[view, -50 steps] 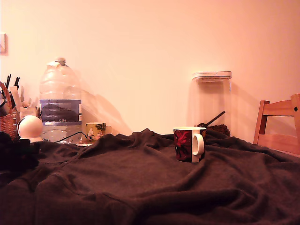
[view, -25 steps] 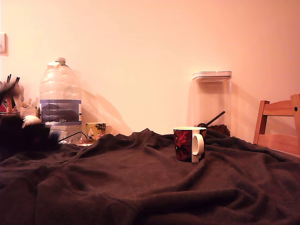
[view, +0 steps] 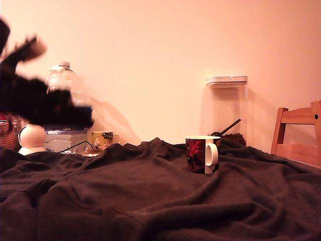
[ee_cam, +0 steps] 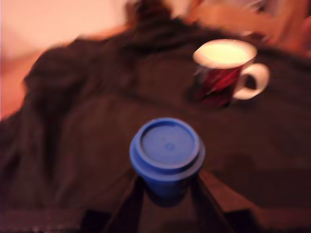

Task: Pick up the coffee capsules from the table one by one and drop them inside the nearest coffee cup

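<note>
**Blue capsule held above the cloth**

The gripper [ee_cam: 165,187] is clamped on a blue coffee capsule [ee_cam: 166,154], its two dark fingers [ee_cam: 127,204] pressed against the capsule's sides below the rim. Ahead of the claw stands a red-patterned coffee cup [ee_cam: 224,73] with a white handle, upright on the table [ee_cam: 87,131]. In the exterior view the arm [view: 40,98] is a dark blur above the cloth, well apart from the cup [view: 202,154].

arm [view: 35,98] – motion-blurred dark smear, cut by exterior view's left edge | bottle [view: 65,125] – partly hidden behind it | chair [view: 298,135] – cropped | wrist view blurred
</note>
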`<state>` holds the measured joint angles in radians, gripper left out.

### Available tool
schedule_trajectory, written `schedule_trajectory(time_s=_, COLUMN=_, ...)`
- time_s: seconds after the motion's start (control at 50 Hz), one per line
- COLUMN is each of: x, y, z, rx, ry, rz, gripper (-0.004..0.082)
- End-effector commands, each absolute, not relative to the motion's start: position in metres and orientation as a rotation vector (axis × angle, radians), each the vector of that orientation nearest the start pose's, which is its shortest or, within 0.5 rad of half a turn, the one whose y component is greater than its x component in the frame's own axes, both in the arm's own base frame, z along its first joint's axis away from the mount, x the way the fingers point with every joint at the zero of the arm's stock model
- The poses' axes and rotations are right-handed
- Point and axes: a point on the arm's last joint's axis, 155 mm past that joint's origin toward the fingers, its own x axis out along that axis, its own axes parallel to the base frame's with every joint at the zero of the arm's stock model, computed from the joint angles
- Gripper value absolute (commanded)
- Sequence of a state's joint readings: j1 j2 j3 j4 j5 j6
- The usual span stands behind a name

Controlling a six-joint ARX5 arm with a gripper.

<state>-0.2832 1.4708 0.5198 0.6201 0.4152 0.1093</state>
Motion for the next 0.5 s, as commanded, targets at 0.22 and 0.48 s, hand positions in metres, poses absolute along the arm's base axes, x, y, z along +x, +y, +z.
schedule_trajectory(time_s=0.22, x=0.346, y=-0.209, z=0.124, rx=0.089, ry=0.335, rz=-0.8, gripper=0.009)
schedule_trajectory(time_s=0.48, x=0.331, y=-0.229, z=0.124, rx=0.092, ry=0.34, rz=-0.876, gripper=0.0089)
